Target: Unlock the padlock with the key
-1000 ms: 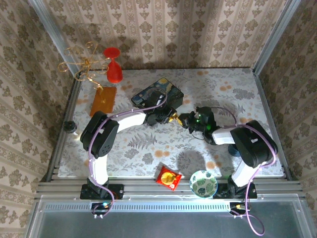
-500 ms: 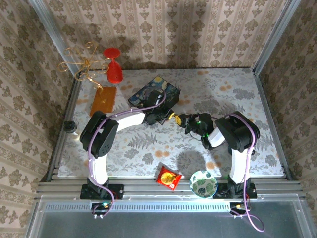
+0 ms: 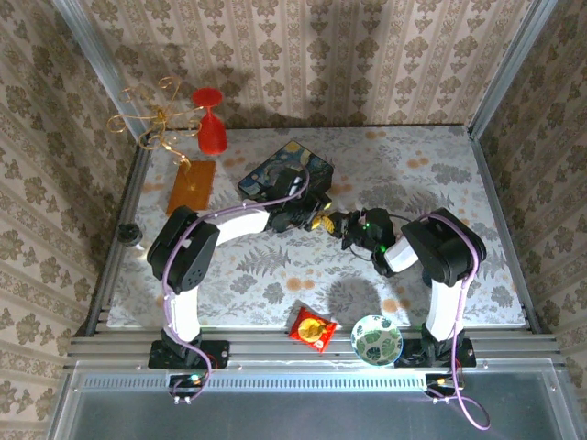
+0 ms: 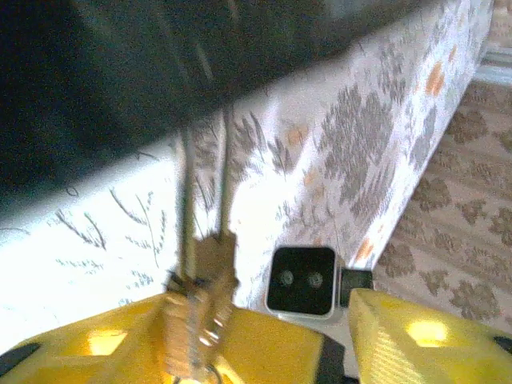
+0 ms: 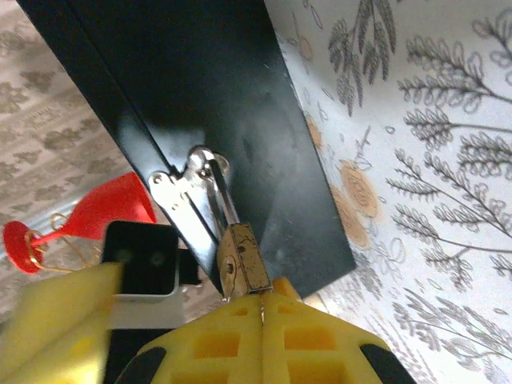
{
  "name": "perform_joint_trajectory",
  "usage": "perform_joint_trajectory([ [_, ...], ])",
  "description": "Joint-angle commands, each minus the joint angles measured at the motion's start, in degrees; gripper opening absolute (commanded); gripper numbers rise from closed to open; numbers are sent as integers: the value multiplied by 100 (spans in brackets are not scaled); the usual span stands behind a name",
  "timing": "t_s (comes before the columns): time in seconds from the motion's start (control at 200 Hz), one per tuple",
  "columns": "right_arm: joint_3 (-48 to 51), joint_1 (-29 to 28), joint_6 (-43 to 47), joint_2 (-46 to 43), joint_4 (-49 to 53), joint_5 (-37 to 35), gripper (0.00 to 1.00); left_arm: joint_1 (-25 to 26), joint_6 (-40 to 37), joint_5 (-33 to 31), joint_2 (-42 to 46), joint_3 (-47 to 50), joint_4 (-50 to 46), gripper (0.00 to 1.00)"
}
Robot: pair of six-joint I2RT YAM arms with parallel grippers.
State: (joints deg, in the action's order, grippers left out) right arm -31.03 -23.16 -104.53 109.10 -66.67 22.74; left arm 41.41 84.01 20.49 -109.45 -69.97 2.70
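Note:
The dark blue box [image 3: 286, 170] lies at the table's middle back. From its silver hasp [image 5: 188, 192] hangs the small brass padlock [image 5: 242, 260] on a thin shackle. My right gripper [image 5: 262, 316] is shut right below the padlock, with a thin sliver of the key [image 5: 262, 302] between its yellow pads. In the left wrist view the padlock [image 4: 200, 284] rests against one finger [image 4: 264, 344] of my left gripper [image 4: 336, 320]. The other finger stands apart, so this gripper is open. From above, the left gripper [image 3: 312, 218] and right gripper [image 3: 341, 223] meet at the padlock [image 3: 324, 221].
A red goblet [image 3: 210, 119], a gold wire stand [image 3: 156, 115] and its orange base [image 3: 191, 186] sit at the back left. A red snack packet [image 3: 312, 328] and a patterned bowl [image 3: 376, 339] lie near the front edge. Metal rails border the table.
My left gripper's jaws have parted from the padlock. The right arm's elbow swung in toward the centre while its gripper stayed shut at the padlock. The box shifted slightly left.

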Motion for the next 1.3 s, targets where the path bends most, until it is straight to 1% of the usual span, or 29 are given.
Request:
perform_joint_trajectory([
  [0.0, -22, -49, 446, -167, 799, 134, 0, 41, -106, 265, 363, 89, -147, 70],
  [0.015, -26, -46, 457, -169, 811, 135, 0, 35, -147, 258, 385, 83, -182, 75],
  [0.06, -43, -41, 469, -178, 831, 137, 0, 25, -259, 245, 466, 90, -272, 93],
  [0.085, -57, -43, 470, -175, 838, 134, 0, 14, -302, 238, 507, 101, -313, 98],
  [0.105, -61, -40, 483, -169, 840, 143, 0, 5, -329, 232, 547, 114, -352, 100],
  [0.33, -141, -40, 821, -256, 1377, 182, 0, -124, -845, -119, 1259, 281, -867, 100],
  [0.44, -208, -42, 1120, -364, 1740, 187, 10, -185, -1224, -449, 1675, 321, -1025, 100],
  [0.55, -373, -48, 1519, -509, 2325, 161, 12, -221, -1708, -897, 1980, 262, -1289, 100],
  [0.65, -571, -49, 1892, -661, 2866, 136, 16, -240, -1908, -1213, 2173, 298, -1351, 100],
  [0.71, -670, -53, 2121, -758, 3194, 108, 20, -262, -1941, -1301, 2269, 359, -1312, 100],
  [0.765, -727, -49, 2284, -855, 3471, 45, 21, -289, -1946, -1350, 2334, 437, -1249, 100],
  [0.825, -747, -49, 2428, -960, 3729, -34, 24, -317, -1962, -1402, 2401, 491, -1211, 100],
  [0.971, -730, -49, 2663, -1233, 4156, -208, 29, -361, -2084, -1585, 2524, 545, -1241, 100],
  [1.071, -728, -49, 2895, -1443, 4478, -325, 37, -387, -2181, -1683, 2598, 542, -1255, 100],
  [1.186, -888, -49, 3504, -1640, 4861, -296, 43, -414, -2298, -1819, 2687, 564, -1272, 100],
  [1.296, -1110, -49, 4241, -1682, 5029, -127, 43, -435, -2518, -1961, 2753, 586, -1338, 100],
])
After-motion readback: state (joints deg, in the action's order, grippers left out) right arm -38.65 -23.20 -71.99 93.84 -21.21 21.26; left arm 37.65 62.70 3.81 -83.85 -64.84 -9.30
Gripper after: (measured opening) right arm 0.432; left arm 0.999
